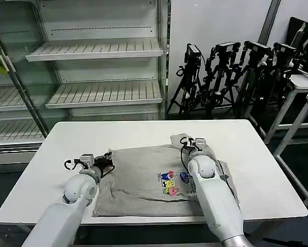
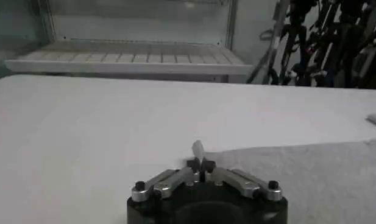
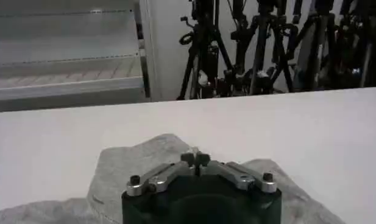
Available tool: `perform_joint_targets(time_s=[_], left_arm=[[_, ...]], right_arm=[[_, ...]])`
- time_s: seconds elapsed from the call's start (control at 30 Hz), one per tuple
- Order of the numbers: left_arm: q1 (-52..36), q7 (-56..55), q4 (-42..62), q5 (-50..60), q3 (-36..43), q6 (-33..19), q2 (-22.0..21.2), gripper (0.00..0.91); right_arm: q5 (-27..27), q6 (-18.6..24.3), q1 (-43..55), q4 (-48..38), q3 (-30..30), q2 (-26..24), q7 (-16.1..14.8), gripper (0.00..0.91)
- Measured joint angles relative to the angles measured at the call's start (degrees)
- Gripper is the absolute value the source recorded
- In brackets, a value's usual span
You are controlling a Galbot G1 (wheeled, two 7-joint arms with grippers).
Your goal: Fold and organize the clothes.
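Note:
A light grey T-shirt (image 1: pixel 143 180) lies spread on the white table (image 1: pixel 257 170), its small colourful cartoon print (image 1: pixel 170 183) facing up. At the shirt's left edge, my left gripper (image 1: pixel 105 163) is shut on the fabric. In the left wrist view a small tab of cloth sticks out between the closed fingertips of that gripper (image 2: pixel 200 163), and the shirt (image 2: pixel 309 176) stretches away beside it. At the far right corner, my right gripper (image 1: pixel 193 143) holds the bunched sleeve up off the table. Its jaws (image 3: pixel 195 159) are closed on the grey fabric (image 3: pixel 124 164).
Bare white tabletop (image 2: pixel 84 122) surrounds the shirt on all sides. Behind the table stand a shelving unit (image 1: pixel 97 92) and a row of black camera tripods (image 1: pixel 231 77). A second white table (image 1: pixel 306 85) is at the right.

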Motion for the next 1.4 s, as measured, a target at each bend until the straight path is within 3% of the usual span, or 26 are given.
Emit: perform_joint_targets(time_s=[0.43, 1.07, 1.4], left_arm=[[2.94, 0.86, -7.62, -0.31, -2.76, -2.04, 1.81, 0.06], [17.63, 1.77, -24.21, 1.49, -9.85, -1.84, 5.63, 0.06], [28.65, 3.49, -29.33, 6.79, -11.21, -2.16, 6.48, 0.06]], right_arm=[[0.8, 10.04, -4.31, 11.13, 0.61, -2.84, 0.56, 0.0], [-1.54, 14.2, -25.87, 37.99, 7.47, -9.06, -1.04, 0.0], [-4.43, 15.89, -39.97, 47.31, 9.21, -8.63, -0.99, 0.0]])
